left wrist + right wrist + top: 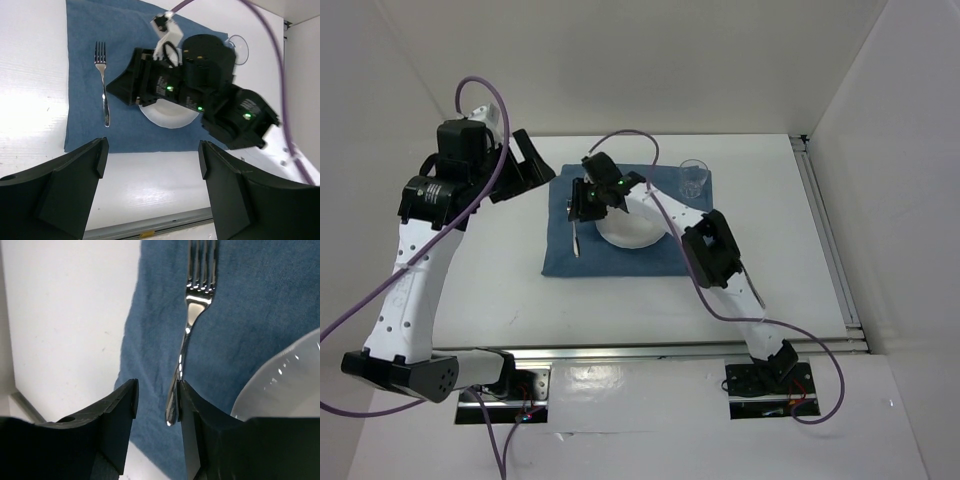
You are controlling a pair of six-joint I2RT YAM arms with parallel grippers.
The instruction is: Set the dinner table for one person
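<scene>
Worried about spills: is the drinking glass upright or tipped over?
Upright. In the top view the glass stands at the far right corner of the blue placemat, its open rim facing up.

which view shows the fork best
Left wrist: the whole fork lies in clear sight on the mat, left of the plate. Right wrist is close but crops the tines. Top external shows only a small sliver by the right hand.
</scene>
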